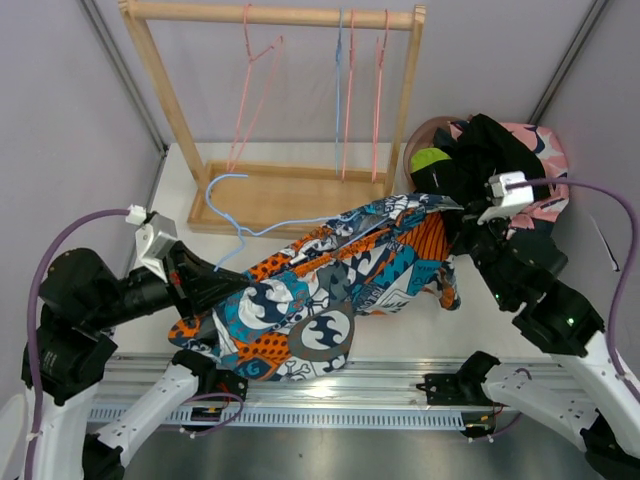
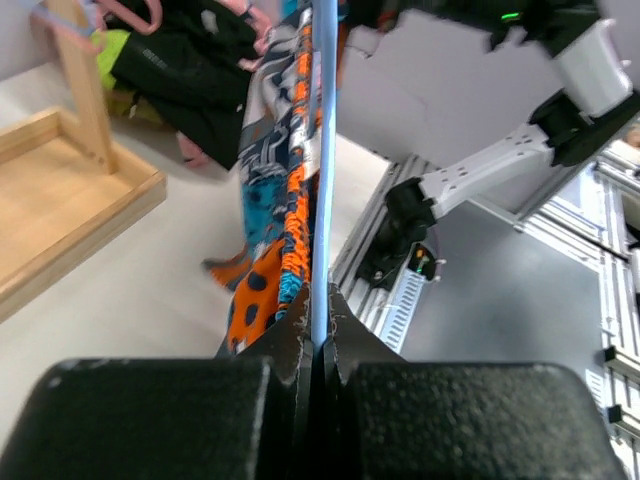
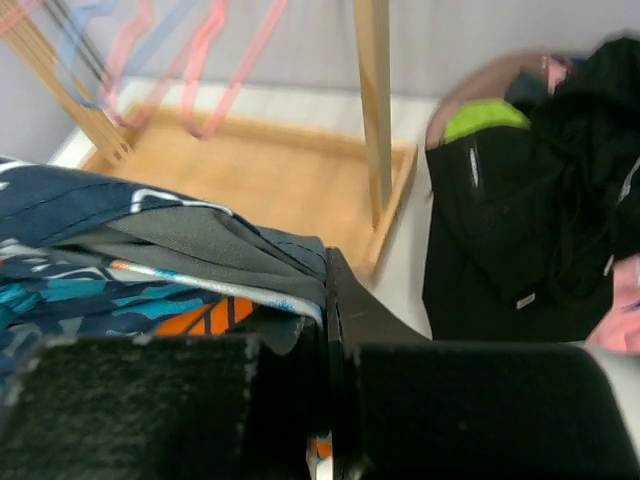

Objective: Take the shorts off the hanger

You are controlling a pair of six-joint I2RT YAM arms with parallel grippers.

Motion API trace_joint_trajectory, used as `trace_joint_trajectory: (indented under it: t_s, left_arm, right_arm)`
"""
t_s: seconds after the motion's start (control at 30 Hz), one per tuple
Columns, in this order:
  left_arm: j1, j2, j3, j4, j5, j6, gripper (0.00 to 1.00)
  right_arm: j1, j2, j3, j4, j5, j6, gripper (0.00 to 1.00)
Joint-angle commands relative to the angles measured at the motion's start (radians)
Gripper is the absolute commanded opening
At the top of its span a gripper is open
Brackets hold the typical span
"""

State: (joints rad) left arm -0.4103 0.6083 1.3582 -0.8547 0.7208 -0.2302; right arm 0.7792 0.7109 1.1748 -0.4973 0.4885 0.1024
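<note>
The blue-orange-white print shorts [image 1: 330, 290] hang stretched between my two grippers above the table. A light blue wire hanger [image 1: 225, 213] sticks out of them at the left, its hook pointing toward the rack. My left gripper [image 1: 203, 287] is shut on the hanger's blue wire [image 2: 323, 150], and the shorts [image 2: 270, 200] drape along that wire. My right gripper [image 1: 455, 215] is shut on the shorts' grey-lined edge [image 3: 200, 250], which is pinched at its jaws [image 3: 328, 270]. The left gripper [image 2: 320, 300] has only the wire between its jaws.
A wooden rack [image 1: 270, 15] stands at the back with three pink hangers [image 1: 250, 90] and a blue one [image 1: 338, 80] on its bar. At the back right a round basket [image 1: 425, 130] holds lime green [image 1: 430, 160], black [image 1: 490, 150] and pink printed shorts [image 1: 545, 150].
</note>
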Motion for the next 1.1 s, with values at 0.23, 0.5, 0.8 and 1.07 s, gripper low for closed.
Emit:
trace_joint_trajectory:
  t_s: [0.23,0.5,0.8,1.07]
  left_arm:
    - [-0.047,0.002,0.188,0.121,0.085,-0.113,0.0]
    - [-0.068,0.022,0.223,0.132,0.092,-0.118,0.0]
    - [-0.067,0.034,0.082,0.285,-0.463,-0.103,0.0]
    - [-0.067,0.03,-0.151,0.781,-0.876,-0.187,0.0]
  right_arm:
    - [-0.841,0.084,-0.116,-0.017,-0.752,0.194,0.0]
    - [-0.877,0.122,-0.09,-0.008,-0.789,0.189,0.0]
    - [-0.566,-0.041,-0.159,0.185,-1.258,0.159,0.0]
    - [-0.146,0.087,0.022,0.011,-0.994,0.048,0.0]
